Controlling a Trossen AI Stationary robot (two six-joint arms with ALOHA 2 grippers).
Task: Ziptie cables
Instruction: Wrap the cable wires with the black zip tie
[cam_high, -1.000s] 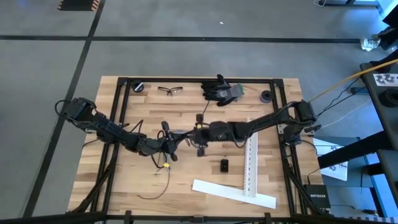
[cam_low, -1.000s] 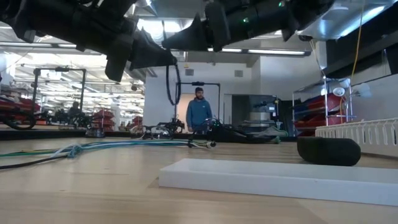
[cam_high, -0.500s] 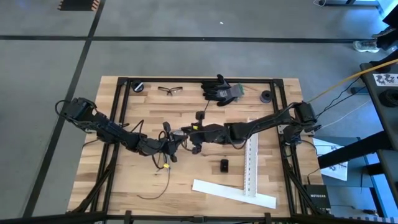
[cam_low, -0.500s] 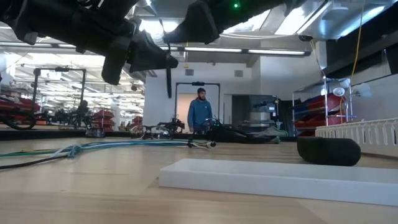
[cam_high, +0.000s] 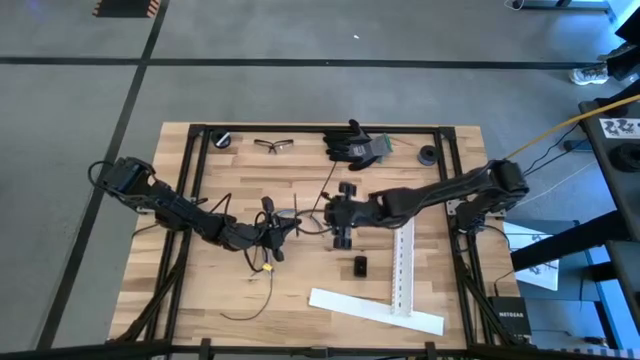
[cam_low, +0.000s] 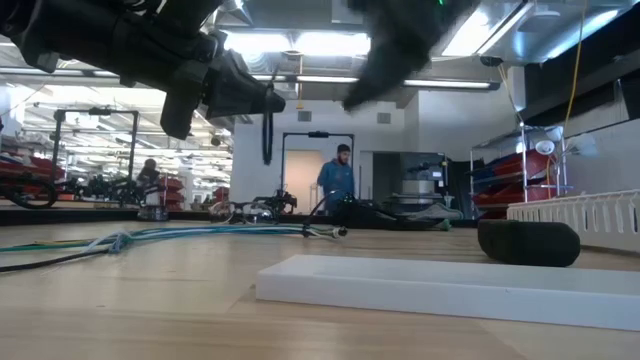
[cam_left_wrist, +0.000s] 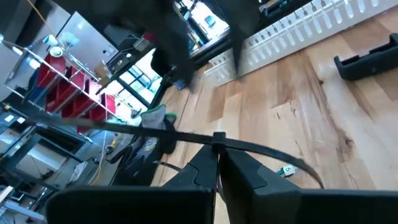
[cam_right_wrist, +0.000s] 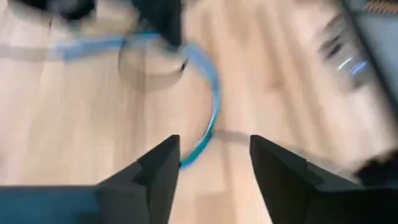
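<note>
The left end effector (cam_high: 272, 232) hangs above the middle of the wooden desk (cam_high: 200, 290), its fingers (cam_left_wrist: 245, 171) pressed together on a thin black ziptie (cam_left_wrist: 261, 148). In the left wrist view that strip runs across the fingertips and curves away over the wood; in the low view it hangs down as a narrow dark loop (cam_low: 268, 125) just past the fingertips.

The right end effector (cam_high: 340, 212) is a little to the right of the left one, also above the desk, with its 2 fingers (cam_right_wrist: 158, 165) standing apart and nothing between them. Below it, in the right wrist view, the pale blue cables (cam_right_wrist: 208, 93) lie curved on the desk. The low view shows the cables (cam_low: 200, 233) stretched flat along the desk, knotted near one end.
</note>
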